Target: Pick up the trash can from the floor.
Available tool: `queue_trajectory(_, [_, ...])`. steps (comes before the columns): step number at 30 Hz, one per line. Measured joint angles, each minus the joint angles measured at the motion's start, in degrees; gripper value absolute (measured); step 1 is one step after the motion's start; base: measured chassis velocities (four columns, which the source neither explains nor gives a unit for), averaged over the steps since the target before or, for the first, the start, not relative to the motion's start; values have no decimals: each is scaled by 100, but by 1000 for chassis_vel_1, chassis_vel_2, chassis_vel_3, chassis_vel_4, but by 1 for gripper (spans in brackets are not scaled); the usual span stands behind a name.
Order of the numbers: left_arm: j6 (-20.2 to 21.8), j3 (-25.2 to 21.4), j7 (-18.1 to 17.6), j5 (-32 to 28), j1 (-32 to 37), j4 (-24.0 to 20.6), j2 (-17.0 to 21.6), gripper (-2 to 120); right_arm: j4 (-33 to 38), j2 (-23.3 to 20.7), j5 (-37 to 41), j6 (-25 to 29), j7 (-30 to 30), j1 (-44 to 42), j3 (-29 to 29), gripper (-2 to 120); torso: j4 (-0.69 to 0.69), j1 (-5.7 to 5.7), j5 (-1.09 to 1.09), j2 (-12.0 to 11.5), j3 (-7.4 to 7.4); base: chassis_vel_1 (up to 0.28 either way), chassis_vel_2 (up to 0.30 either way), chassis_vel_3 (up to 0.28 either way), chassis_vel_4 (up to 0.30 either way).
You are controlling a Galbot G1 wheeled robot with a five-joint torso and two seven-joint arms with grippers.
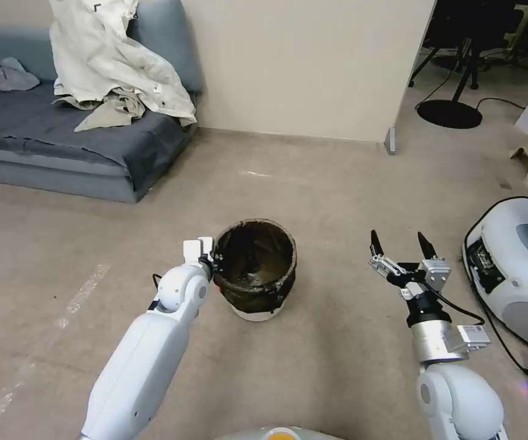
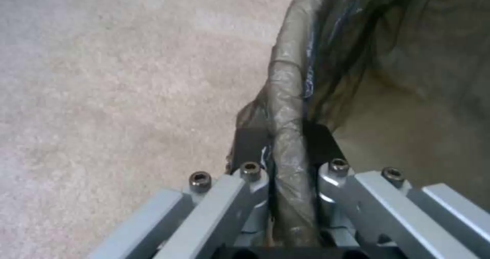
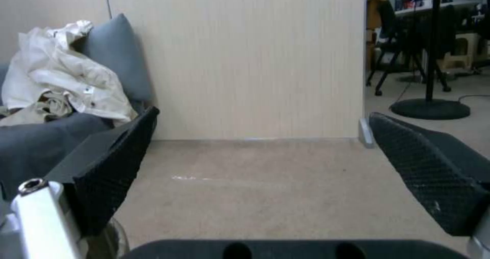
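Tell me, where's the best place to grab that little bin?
Probably the rim, from its left side. The bin stands upright and open, too wide to span, so its thin bag-covered edge suits a pinch. The left gripper is shut on it there, one finger inside, one outside.

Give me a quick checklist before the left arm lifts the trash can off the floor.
1. Left gripper shut on the trash can rim: ok, fingers pinch the bag-covered rim from both sides.
2. Can upright on the floor: ok.
3. Grip on the plastic rim, not just bag: cannot tell.
4. Right gripper clear of the can: ok, open, off to the side.
5. Can contents light: cannot tell.
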Motion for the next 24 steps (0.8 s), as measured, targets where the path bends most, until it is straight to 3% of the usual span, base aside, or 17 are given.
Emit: queue_trajectory(24, [-15, -943, -323, -1177, 877, -1903, 392, 3, 300, -46, -51, 7, -65, -273, -66, 100, 0, 0, 1, 0, -1, 0, 0, 0, 0])
